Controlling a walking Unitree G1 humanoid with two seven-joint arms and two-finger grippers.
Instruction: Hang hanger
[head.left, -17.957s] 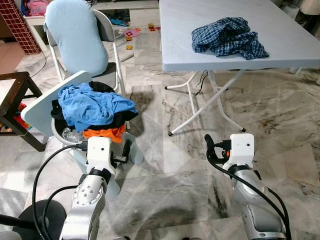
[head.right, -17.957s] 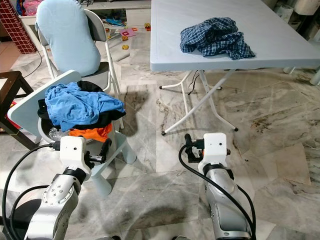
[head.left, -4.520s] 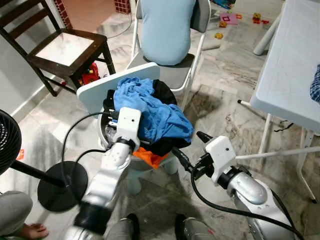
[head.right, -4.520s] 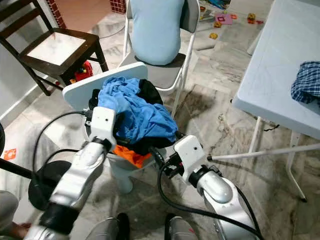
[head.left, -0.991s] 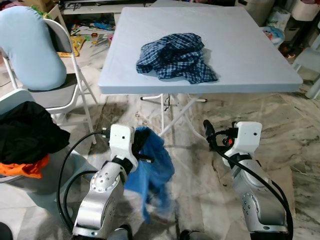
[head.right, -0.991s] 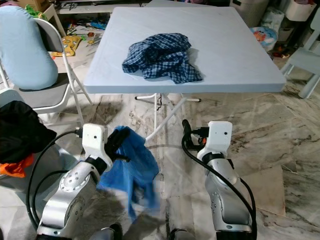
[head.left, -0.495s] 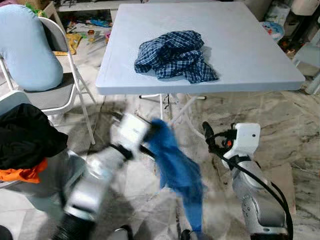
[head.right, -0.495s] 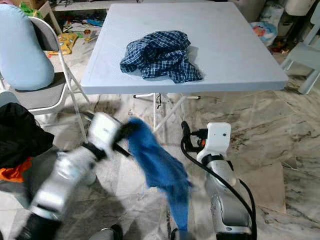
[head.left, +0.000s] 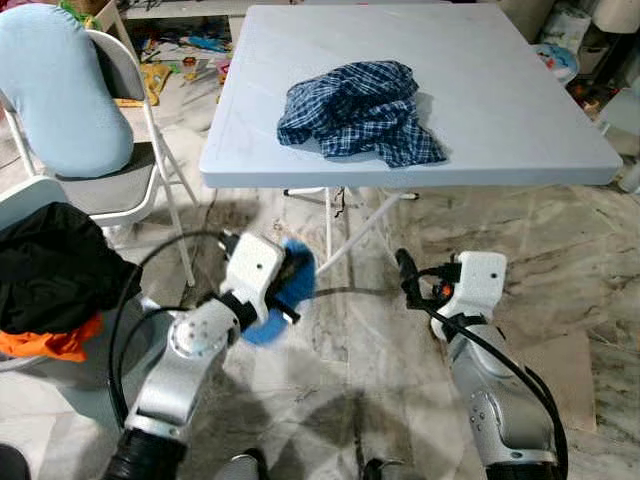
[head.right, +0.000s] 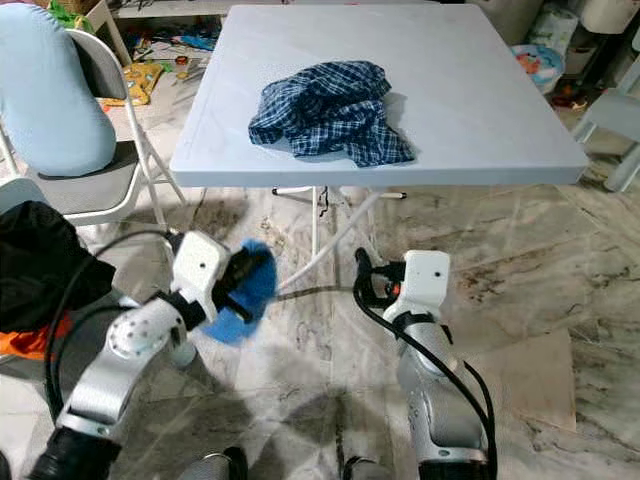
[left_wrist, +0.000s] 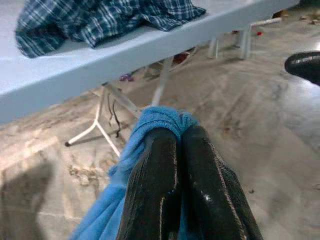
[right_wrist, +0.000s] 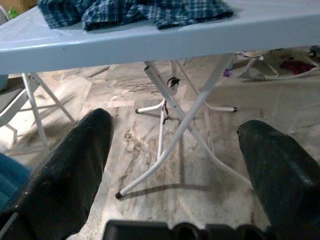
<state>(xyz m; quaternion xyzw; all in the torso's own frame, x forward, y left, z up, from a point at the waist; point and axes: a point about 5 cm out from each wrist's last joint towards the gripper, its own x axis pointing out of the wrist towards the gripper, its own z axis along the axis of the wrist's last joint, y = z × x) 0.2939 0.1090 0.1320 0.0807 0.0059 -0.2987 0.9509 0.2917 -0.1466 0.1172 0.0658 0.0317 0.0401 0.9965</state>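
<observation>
While the robot stood before it, the scene read thus:

Bench (head.left: 500, 110): a pale folding top on crossed legs, straight ahead, with a plaid shirt (head.left: 360, 105) crumpled near its front-left part.

Chair (head.left: 120, 190): to the robot's left, a light blue cushion (head.left: 60, 90) against its back.

Basket pile (head.left: 50, 275): black and orange clothes heaped at far left, beside the chair.

Blue cloth (head.left: 280, 295): bunched low, in front of the bench's near edge and well above the floor, pinched at a top fold.

Left gripper (left_wrist: 172, 150): its jaws were closed tight on that fold, the rest of the cloth hanging below.

Right gripper (right_wrist: 170, 150): its jaws were spread wide and held nothing, pointed at the bench legs.

Hanger: none could be made out; the garment was the thing in hand.

Handling: the cloth looked light, limp and not fragile; it would likely sag and swing. A hold by the collar or shoulder seam would probably spread it better than a bunched fold.
</observation>
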